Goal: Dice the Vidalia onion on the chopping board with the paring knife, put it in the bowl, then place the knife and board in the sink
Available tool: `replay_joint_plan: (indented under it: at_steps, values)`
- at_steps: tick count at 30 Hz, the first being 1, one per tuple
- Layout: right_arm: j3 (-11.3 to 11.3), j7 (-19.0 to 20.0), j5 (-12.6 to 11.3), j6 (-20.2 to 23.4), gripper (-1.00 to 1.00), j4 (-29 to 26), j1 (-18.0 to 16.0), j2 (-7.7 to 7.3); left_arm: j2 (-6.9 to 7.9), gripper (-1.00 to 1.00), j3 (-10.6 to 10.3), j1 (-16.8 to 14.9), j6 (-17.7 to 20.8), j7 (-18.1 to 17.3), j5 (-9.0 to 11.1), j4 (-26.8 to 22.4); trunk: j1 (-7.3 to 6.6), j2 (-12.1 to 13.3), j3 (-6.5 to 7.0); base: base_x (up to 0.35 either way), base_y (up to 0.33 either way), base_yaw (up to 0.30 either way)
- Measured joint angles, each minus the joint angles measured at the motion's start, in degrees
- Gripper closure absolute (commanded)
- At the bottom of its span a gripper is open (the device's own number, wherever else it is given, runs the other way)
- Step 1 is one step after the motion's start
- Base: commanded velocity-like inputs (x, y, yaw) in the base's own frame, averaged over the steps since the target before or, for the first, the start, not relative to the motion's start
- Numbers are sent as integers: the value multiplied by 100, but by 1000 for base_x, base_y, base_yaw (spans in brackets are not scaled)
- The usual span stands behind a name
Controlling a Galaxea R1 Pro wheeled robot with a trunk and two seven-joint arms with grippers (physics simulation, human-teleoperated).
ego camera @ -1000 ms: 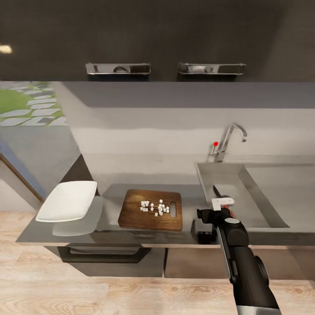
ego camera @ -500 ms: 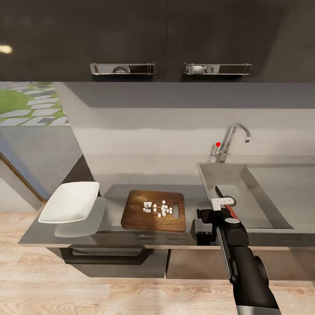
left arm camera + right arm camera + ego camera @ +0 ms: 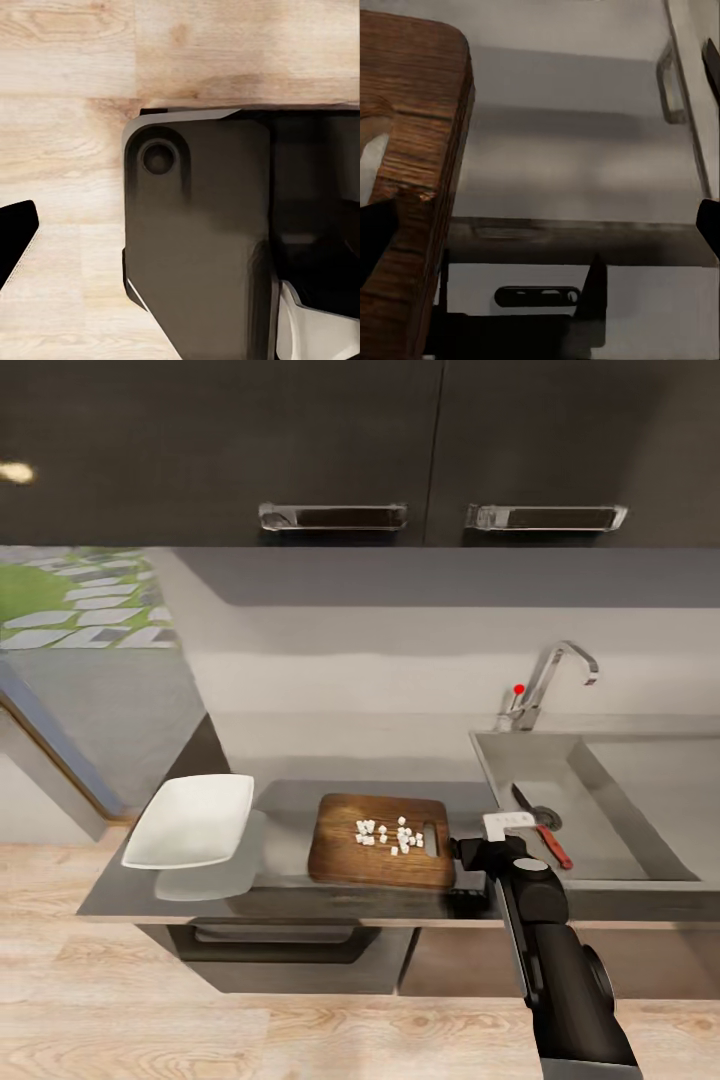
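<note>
Right gripper (image 3: pixel 478 852) hangs over the front edge of the countertop (image 3: pixel 290 800), between the chopping board (image 3: pixel 381 842) and the sink (image 3: pixel 600 810), at the end of the black right arm (image 3: pixel 560 960). In the right wrist view its two dark fingertips (image 3: pixel 376 229) stand far apart with nothing between them, so it is released and empty. That same view shows the board's rounded corner and the grey counter surface just beside it, with a cabinet bar handle (image 3: pixel 536 295) below the counter's front edge.

Diced onion (image 3: pixel 388 836) lies as a loose scatter of tiny white cubes on the board, near the end with the slot-shaped handle hole (image 3: pixel 430 839). The board lies flat near the counter's front edge, close to the sink's left rim.

Inside the basin lies the paring knife (image 3: pixel 543 828), its dark blade toward the back wall and its red handle toward the front, next to the round drain. The chrome tap (image 3: pixel 555 680) with its red knob stands at the sink's back edge.

At the counter's left end sits the white square bowl (image 3: pixel 193 821), empty, well apart from the board.

Whether the left gripper is released or clenched cannot be told: the left wrist view shows one dark fingertip (image 3: pixel 13 236) over the pale wooden floor (image 3: pixel 67 112) and the robot's dark base (image 3: pixel 202 240).
</note>
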Motion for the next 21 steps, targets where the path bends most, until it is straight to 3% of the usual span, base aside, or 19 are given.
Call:
replay_joint_plan:
  at_steps: [7,21]
  values:
    - [0,0,0,1,-100,-1,0,1,0,-100,-2,-1,-1,0,0,1,0,0,0,0,183,0]
    - [-1,2,4,1,-100,-1,0,1,0,-100,-3,0,-2,0,0,2,0,0,0,12,13,0]
